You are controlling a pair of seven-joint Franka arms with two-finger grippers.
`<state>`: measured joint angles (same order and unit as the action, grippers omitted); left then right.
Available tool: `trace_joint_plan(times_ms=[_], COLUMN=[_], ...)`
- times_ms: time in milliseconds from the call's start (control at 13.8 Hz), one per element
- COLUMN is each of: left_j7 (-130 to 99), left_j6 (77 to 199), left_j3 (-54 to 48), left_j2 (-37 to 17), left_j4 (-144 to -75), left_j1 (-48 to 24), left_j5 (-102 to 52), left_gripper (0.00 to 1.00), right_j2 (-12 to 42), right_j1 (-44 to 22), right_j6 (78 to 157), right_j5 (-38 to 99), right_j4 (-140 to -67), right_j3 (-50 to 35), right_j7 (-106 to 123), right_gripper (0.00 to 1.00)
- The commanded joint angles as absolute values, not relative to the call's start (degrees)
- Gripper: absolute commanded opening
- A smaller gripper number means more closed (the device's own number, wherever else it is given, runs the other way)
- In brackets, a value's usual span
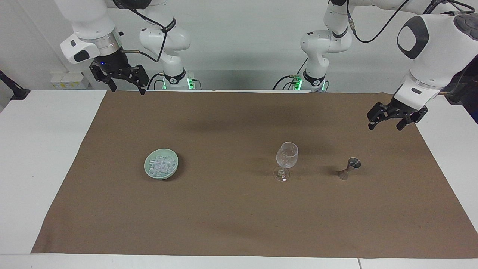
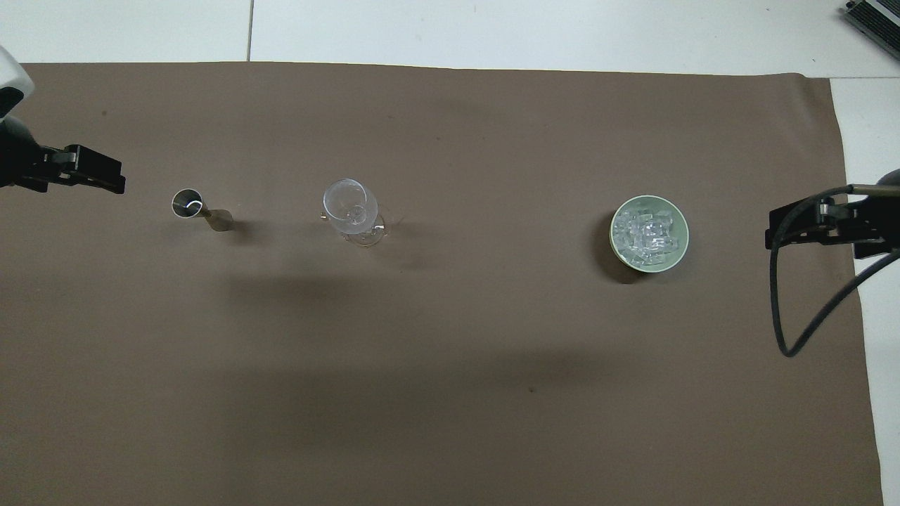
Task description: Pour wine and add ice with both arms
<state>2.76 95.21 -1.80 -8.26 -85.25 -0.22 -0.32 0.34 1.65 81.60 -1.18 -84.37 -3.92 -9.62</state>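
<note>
The table (image 1: 44, 157) is carrying a brown cloth (image 1: 231, 216), and everything is standing on that cloth. Taking the wine glass (image 1: 286, 161) as the landmark, 2 arms are hanging raised, both waiting. The left arm (image 1: 429, 48) is holding the left jaws (image 1: 386, 124) over the cloth's edge at its own end of the table, well apart from the glass; those jaws are spread and empty. The right arm (image 1: 93, 30) is holding the right jaws (image 1: 127, 88) over the cloth's edge at its end, also spread and empty. A pale green bowl (image 1: 161, 164) is sitting well apart from the glass, toward the right arm's end, with the ice (image 1: 161, 164) heaped inside it, well away from either jaws. A small metal jigger (image 1: 350, 167) is standing upright near the glass, toward the left arm's end.
</note>
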Motion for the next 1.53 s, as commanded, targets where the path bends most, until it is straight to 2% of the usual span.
trace_joint_plan(times_ms=[0, 1091, 1455], left_j7=[3.5, 3.7, 13.3], left_j6=[96.5, 96.1, 96.5], left_j3=[-1.7, -1.7, -1.5], left_j2=[-7.6, -7.7, -8.1], left_j4=[-86.5, -86.1, -85.5], left_j1=[-0.3, -0.3, 0.4], left_j5=[-0.9, -0.7, -0.8], left_gripper=[1.00, 1.00, 1.00], right_j2=[-1.1, -0.7, -0.8], right_j1=[2.2, 3.1, 3.1], right_j6=[82.3, 82.5, 82.5], right_j5=[0.1, 0.0, 0.0], right_j4=[-86.0, -85.7, -85.7], right_j3=[-4.0, -3.8, -3.8], right_j7=[-8.6, -8.6, -8.6], right_gripper=[1.00, 1.00, 1.00])
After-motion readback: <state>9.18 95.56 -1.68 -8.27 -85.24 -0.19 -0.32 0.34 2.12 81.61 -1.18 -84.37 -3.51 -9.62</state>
